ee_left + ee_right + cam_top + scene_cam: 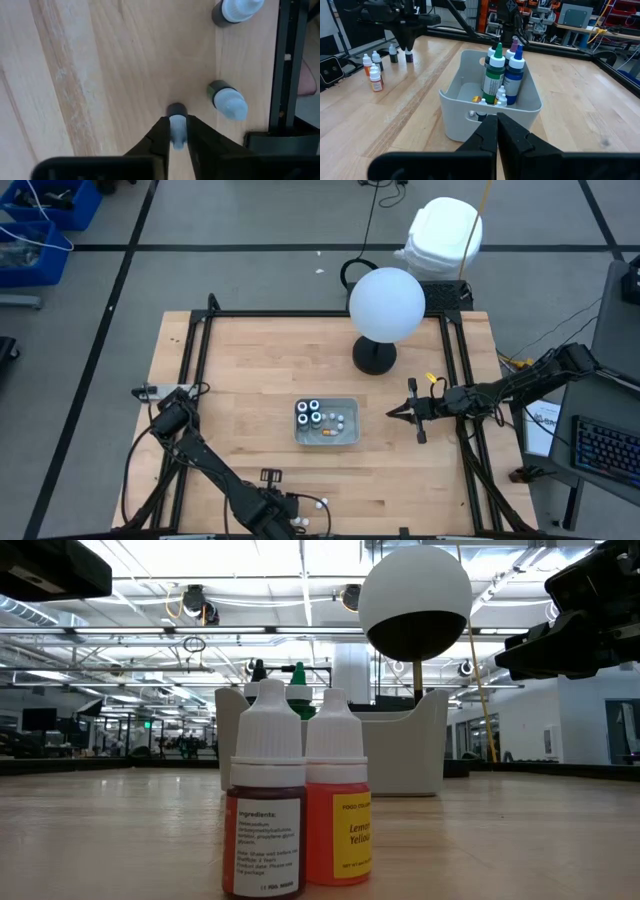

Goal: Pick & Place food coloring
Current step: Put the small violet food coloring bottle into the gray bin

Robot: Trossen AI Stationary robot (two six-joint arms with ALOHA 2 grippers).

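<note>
The left gripper [178, 131] hung low over the near edge of the table [260, 370], at the front between the two arms, with its fingers [159, 135] drawn in close on either side of a small white-capped bottle [176, 127] that stood upright on the wood; the jaws stood nearly together against the cap, though whether they truly pinched it could not be told for sure. Two more little bottles [226, 99] stood just beside it near the black frame rail [284, 65], apart from one another and from the held one. Close to the low camera a dark red bottle [265, 805] and an orange-yellow one [337, 802] stood touching side by side, both upright with white caps. The grey bin [326, 421] sat in the middle of the table (its walls pale, its corners rounded) and held several taller bottles [503, 75] with green, blue and purple tops, standing upright together at one end, plus a few tiny ones on its floor. The right gripper [497, 131] waited to the right of the bin, pointed at it, jaws fully together and holding nothing. A white globe lamp [386, 304] stood on its black base behind the bin
</note>
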